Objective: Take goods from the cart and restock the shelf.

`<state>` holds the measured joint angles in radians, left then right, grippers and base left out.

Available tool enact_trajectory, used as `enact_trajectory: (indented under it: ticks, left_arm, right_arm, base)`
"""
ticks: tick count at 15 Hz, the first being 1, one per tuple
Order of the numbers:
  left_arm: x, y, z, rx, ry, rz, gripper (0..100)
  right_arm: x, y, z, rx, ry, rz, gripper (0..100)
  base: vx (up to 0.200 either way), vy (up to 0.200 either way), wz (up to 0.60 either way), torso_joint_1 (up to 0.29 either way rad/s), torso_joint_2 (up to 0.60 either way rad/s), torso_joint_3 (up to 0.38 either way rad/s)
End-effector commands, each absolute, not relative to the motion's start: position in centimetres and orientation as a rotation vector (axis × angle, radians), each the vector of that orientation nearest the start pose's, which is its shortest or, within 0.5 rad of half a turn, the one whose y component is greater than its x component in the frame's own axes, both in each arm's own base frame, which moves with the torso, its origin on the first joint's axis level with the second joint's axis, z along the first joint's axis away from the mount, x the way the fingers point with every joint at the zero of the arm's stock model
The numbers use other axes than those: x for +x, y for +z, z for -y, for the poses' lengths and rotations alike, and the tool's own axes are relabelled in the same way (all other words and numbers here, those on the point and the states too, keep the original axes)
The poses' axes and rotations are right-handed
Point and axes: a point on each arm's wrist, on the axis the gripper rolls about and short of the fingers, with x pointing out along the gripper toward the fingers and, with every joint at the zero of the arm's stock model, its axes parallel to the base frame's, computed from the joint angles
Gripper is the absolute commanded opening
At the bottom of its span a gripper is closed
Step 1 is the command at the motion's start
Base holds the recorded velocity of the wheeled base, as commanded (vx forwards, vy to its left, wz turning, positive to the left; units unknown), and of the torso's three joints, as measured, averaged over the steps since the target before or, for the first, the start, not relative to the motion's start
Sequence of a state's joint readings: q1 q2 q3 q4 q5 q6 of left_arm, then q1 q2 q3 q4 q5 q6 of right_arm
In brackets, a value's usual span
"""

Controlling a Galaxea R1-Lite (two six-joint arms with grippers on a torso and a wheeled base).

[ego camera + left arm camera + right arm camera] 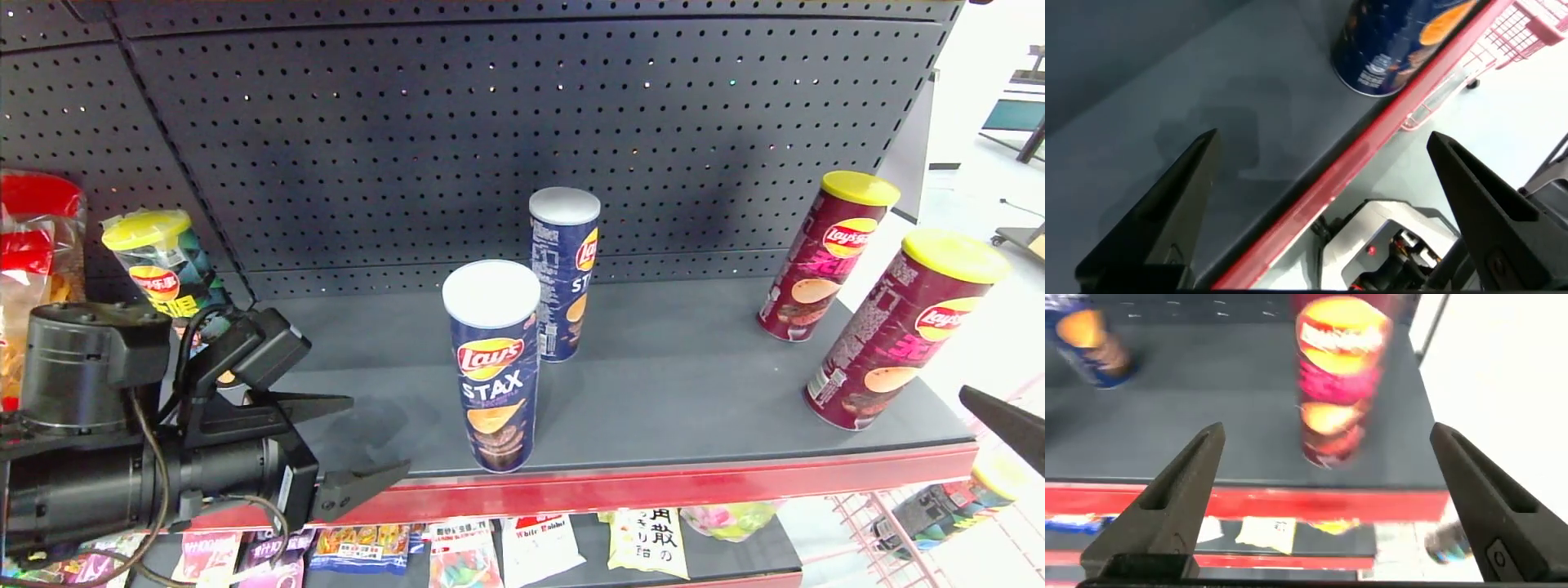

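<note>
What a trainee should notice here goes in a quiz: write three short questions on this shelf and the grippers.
1. True or false: the left gripper holds a can.
2. How many maroon cans stand on the shelf? A one, B two, C three.
3. Fill in: the front blue can has a ____ lid.

Key: 1 false, its fingers are open and empty; 2 B; 3 white.

Grey shelf (678, 392), red front lip. Front blue can (494, 367) upright near the lip, rear blue can (563, 273) just behind it. Right end, both upright with yellow lids: rear maroon can (824, 257), front maroon can (902, 331). Pink wire cart (1523, 28) below.
</note>
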<state>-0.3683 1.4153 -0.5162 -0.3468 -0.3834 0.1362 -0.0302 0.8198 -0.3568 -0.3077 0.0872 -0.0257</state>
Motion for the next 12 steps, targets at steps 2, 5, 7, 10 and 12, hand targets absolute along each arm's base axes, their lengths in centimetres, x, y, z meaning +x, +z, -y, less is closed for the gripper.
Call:
enact_trajectory:
  ticks: [2,5,7,10,12]
  left_arm:
    - [19.8,14.9,8.6,0.128,-0.774,-0.540,100]
    - [20.5,14.1,8.9,0.140,-0.773,-0.570,100]
    - [21.5,14.0,9.3,0.164,-0.776,-0.567,100]
    - [23.0,14.2,9.8,0.170,-0.779,-0.557,100]
    - [23.3,14.3,10.5,0.175,-0.800,-0.551,100]
  right_arm:
    - [5.3,17.6,0.0,-0.027,0.060,-0.082,100]
    - [3.8,16.2,0.0,-0.029,0.047,-0.060,100]
    - [3.3,16.2,-0.1,-0.028,0.050,-0.071,100]
    - [2.8,16.0,-0.1,-0.028,0.052,-0.068,100]
    - [2.8,15.9,-0.1,-0.028,0.050,-0.070,100]
  base:
    - [0.000,0.000,0.00,0.000,0.00,0.000]
    - [0.000,0.000,0.00,0.000,0.00,0.000]
    - [0.000,0.000,0.00,0.000,0.00,0.000]
    - [0.000,0.000,0.00,0.000,0.00,0.000]
    - [0.000,0.000,0.00,0.000,0.00,0.000]
